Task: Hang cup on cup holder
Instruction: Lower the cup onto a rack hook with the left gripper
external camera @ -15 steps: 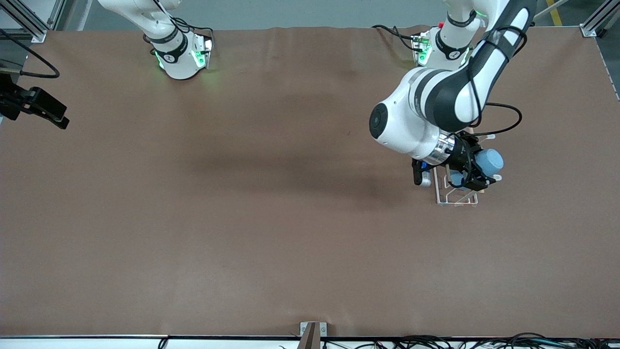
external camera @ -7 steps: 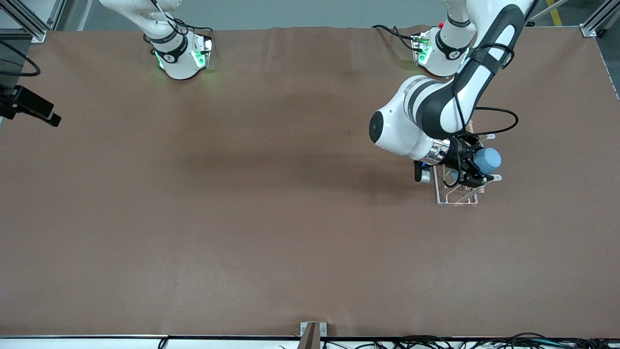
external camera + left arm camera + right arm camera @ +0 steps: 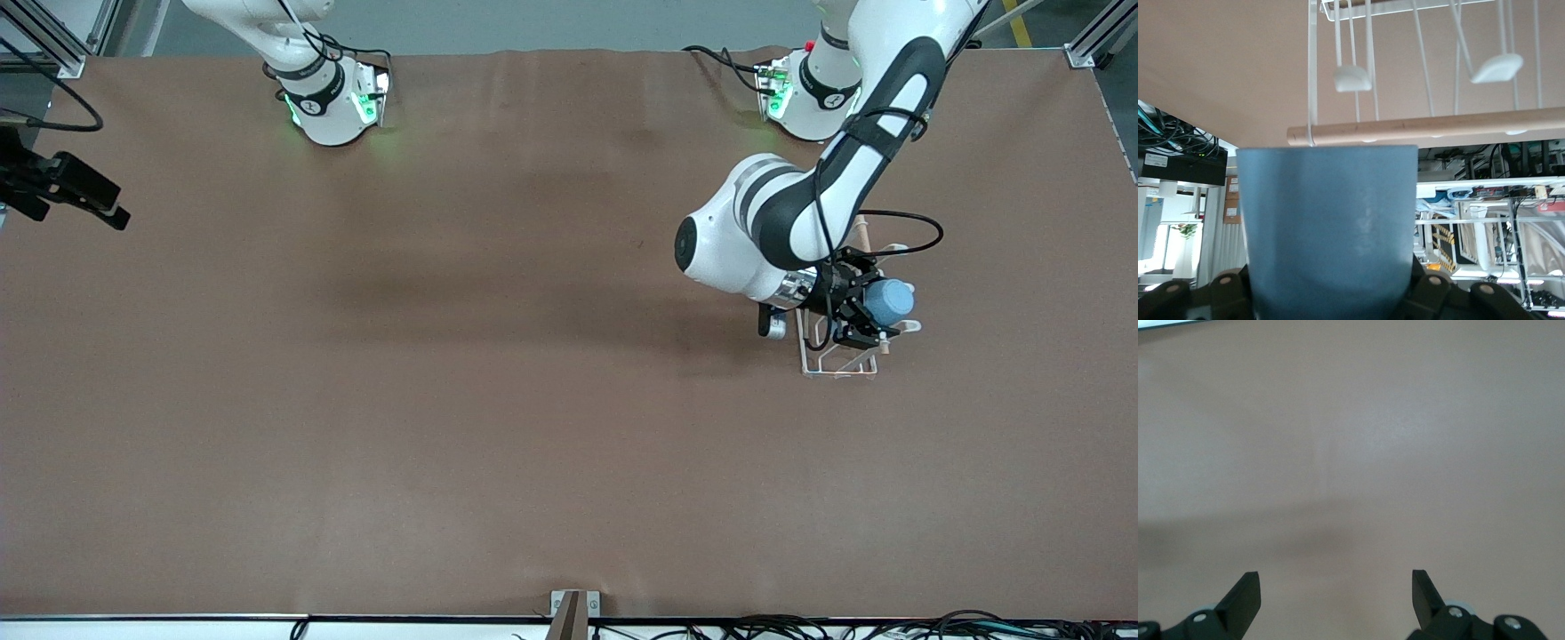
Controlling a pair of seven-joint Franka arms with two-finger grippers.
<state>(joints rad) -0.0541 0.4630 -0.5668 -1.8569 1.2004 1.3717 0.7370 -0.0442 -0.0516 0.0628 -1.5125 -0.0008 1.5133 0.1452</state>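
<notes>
My left gripper (image 3: pixel 864 313) is shut on the light blue cup (image 3: pixel 891 300) and holds it over the white wire cup holder (image 3: pixel 834 366) at the left arm's end of the table. In the left wrist view the cup (image 3: pixel 1328 227) fills the space between the black fingers (image 3: pixel 1431 293). Its far edge lies against the holder's wooden rod (image 3: pixel 1438 125), with the white prongs (image 3: pixel 1353 79) past it. I cannot tell whether a prong is inside the cup. My right gripper (image 3: pixel 98 206) waits open and empty over the table edge at the right arm's end, and its own view (image 3: pixel 1335 587) shows only bare table.
The brown table cover (image 3: pixel 498 400) is bare apart from the holder. The two arm bases (image 3: pixel 333 102) stand along the edge farthest from the front camera. A small bracket (image 3: pixel 573 604) sits at the nearest edge.
My left gripper has come down with the cup closer onto the holder. The right gripper has shifted slightly at the table edge.
</notes>
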